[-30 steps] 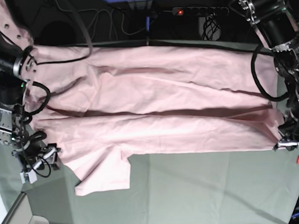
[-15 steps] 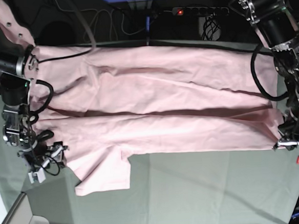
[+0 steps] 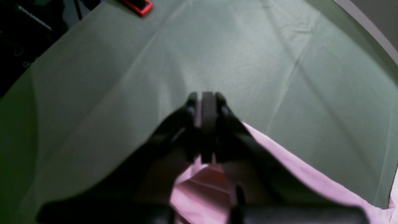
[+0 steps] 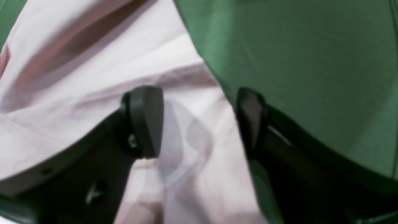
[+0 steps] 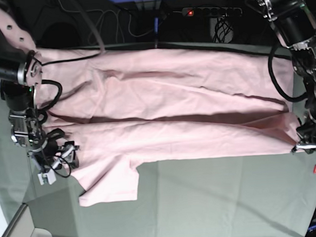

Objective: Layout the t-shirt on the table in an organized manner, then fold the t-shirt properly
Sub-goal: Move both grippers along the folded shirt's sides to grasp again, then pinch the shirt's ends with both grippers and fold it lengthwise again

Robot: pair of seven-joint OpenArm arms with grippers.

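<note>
A pale pink t-shirt (image 5: pixel 168 112) lies stretched across a desk (image 5: pixel 218 201) covered in creased grey-green cloth. In the overhead view it runs almost the full width of the desk, folded lengthwise on itself, with a dark crease line through its middle and one short sleeve (image 5: pixel 111 184) poking toward the near side. Only plain pink fabric shows; no print is visible.

The left gripper (image 5: pixel 306 147) sits at the shirt's corner on the right side of the overhead view. Its own camera shows the jaws pressed together with a thin strip of pink cloth pinched between them, the shirt's edge trailing away behind over the bare cloth. A small red clamp (image 3: pixel 138 4) lies near the desk's edge.

The right gripper (image 5: pixel 60 158) is at the opposite end, on the left side of that view. Compared with a second ago it has shifted inward from the desk's edge, so that it now sits over the shirt's border near the sleeve. Its wrist camera shows the jaws standing wide apart, one pad (image 4: pixel 146 121) over pink fabric and the other at the line where the shirt meets green cloth. Nothing is gripped yet.

This suggests the right arm is lining up to grasp the hem corner while the left anchors its end. Once both ends are held, the arms could tension and lift the near edge for the next fold.
</note>
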